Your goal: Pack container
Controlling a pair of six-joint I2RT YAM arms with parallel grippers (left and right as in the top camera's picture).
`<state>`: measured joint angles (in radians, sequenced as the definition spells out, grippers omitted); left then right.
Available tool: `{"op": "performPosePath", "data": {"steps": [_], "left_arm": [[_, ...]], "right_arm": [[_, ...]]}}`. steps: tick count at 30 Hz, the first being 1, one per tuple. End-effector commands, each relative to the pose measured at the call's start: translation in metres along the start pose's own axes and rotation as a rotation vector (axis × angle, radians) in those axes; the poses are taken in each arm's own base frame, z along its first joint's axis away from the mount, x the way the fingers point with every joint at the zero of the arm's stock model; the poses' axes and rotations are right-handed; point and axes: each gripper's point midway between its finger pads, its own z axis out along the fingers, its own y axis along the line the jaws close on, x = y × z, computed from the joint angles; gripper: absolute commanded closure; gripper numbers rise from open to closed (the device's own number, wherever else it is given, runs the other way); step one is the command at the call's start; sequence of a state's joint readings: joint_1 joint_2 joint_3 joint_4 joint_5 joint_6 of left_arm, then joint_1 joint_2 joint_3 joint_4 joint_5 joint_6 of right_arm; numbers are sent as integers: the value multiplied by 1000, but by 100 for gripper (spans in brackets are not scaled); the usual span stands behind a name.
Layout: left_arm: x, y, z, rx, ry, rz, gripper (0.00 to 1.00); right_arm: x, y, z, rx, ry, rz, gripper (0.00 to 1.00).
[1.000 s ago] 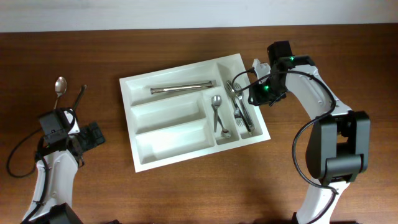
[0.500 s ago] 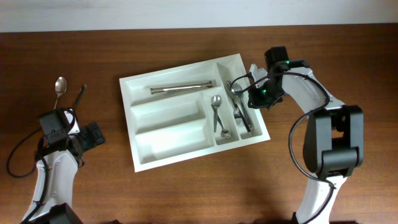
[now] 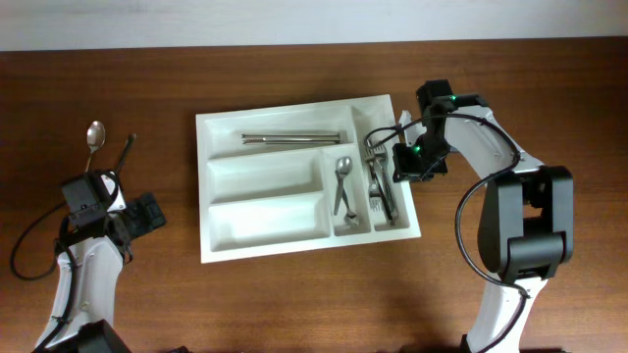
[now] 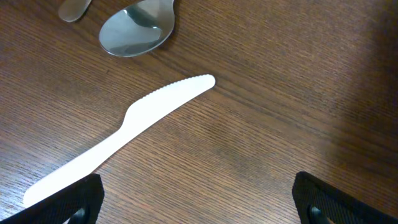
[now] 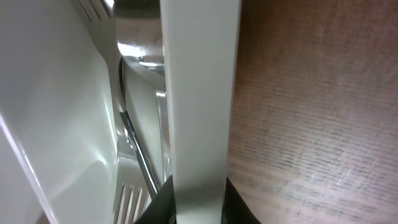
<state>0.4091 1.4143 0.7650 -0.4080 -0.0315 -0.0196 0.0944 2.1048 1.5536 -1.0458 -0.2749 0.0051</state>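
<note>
The container (image 3: 265,218), a white cutlery tray, lies mid-table. My right gripper (image 3: 404,159) is at its right edge. In the right wrist view the gripper (image 5: 199,199) is shut on the container's right wall (image 5: 199,93), one finger inside and one outside. Metal forks (image 5: 134,199) lie just inside that wall. My left gripper (image 3: 147,211) hangs far left of the container; in its wrist view it (image 4: 199,208) is open over bare wood. A white plastic knife (image 4: 124,134) and a metal spoon (image 4: 137,28) lie ahead of it.
In the tray, long metal pieces (image 3: 294,138) fill the top compartment, a spoon (image 3: 342,181) and forks (image 3: 381,186) the two narrow ones. A spoon (image 3: 94,134) and a dark utensil (image 3: 126,147) lie at the far left. A pale wall borders the table's far edge.
My right gripper has closed on the tray's right wall and turned the tray, which now lies squarer to the table edges. The left arm has not moved.
</note>
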Motion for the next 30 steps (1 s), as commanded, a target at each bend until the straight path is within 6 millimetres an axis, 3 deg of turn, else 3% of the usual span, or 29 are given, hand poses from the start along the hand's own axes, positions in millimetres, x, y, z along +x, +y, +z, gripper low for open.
{"op": "performPosePath", "data": {"steps": [1, 14, 16, 18, 24, 27, 30], "left_arm": [[-7, 2, -2, -5, -12, 8, 1], [-7, 2, -2, -5, -12, 8, 1], [-7, 2, -2, -5, -12, 8, 1], [-7, 2, -2, -5, -12, 8, 1], [-7, 2, -2, -5, -12, 8, 1], [-7, 2, -2, -5, -12, 8, 1], [-7, 2, -2, -5, -12, 8, 1]], "right_arm": [[12, -22, 3, 131, 40, 115, 85], [7, -55, -5, 235, 2, 206, 84], [7, -58, -5, 234, 3, 191, 65], [6, -59, -6, 233, 2, 151, 53], [-15, -44, -21, 169, -102, 71, 38], [-26, -21, -40, 69, -178, -13, 24], [-35, -7, -69, 38, -259, -55, 22]]}}
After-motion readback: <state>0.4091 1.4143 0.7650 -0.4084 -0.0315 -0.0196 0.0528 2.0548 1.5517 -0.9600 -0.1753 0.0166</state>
